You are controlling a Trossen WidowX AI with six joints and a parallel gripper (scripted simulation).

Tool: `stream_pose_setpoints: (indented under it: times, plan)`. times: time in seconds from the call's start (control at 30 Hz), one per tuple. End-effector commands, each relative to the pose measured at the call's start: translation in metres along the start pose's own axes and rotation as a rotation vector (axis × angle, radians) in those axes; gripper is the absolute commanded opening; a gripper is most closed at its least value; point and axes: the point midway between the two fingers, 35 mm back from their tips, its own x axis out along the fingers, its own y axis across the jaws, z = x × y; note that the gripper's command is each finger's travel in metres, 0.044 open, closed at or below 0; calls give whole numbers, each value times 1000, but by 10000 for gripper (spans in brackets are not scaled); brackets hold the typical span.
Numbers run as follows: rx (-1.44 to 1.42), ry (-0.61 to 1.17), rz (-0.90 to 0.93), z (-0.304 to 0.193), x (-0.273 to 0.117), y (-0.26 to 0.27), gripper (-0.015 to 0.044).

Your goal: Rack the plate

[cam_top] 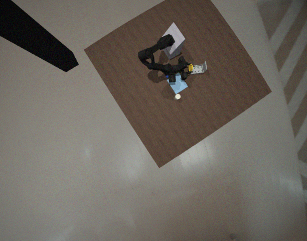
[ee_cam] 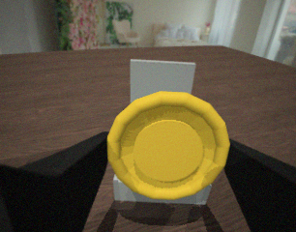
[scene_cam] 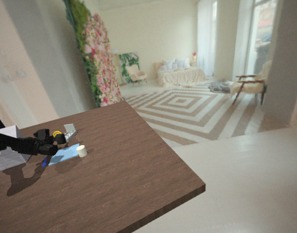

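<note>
The yellow plate [cam_top: 190, 67] [scene_cam: 57, 131] [ee_cam: 168, 150] is held by its two sides, with its round face toward the wrist camera and roughly upright. My gripper [cam_top: 189, 68] [ee_cam: 165, 142] is shut on it, one black finger at each side. The light grey dish rack [cam_top: 198, 69] [scene_cam: 69, 127] [ee_cam: 162, 77] lies just beyond the plate, with its tall end panel at the far end. In the wrist view the plate hides the rack's pegs and most of its base; the base's near edge shows below. Whether plate and rack touch cannot be told.
A pale grey block [cam_top: 177, 33] [scene_cam: 8, 130] stands by the arm. A light blue square [cam_top: 180, 87] [scene_cam: 65, 154] lies beneath the arm, with a cream cylinder [cam_top: 177, 96] [scene_cam: 81, 151] at one corner and a small blue item [cam_top: 167, 76] [scene_cam: 44, 161] at another side.
</note>
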Motion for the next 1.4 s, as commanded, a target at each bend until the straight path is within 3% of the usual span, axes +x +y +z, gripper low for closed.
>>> stream_pose_setpoints:
  times: [0.0, 1.1, 1.37]
  plan:
    - [-8, -8, -5, 1, 0, 0, 0]
    - [-7, -13, 2, 9, 45, -2, 0]
    - [-6, -11, 2, -10, 49, -2, 0]
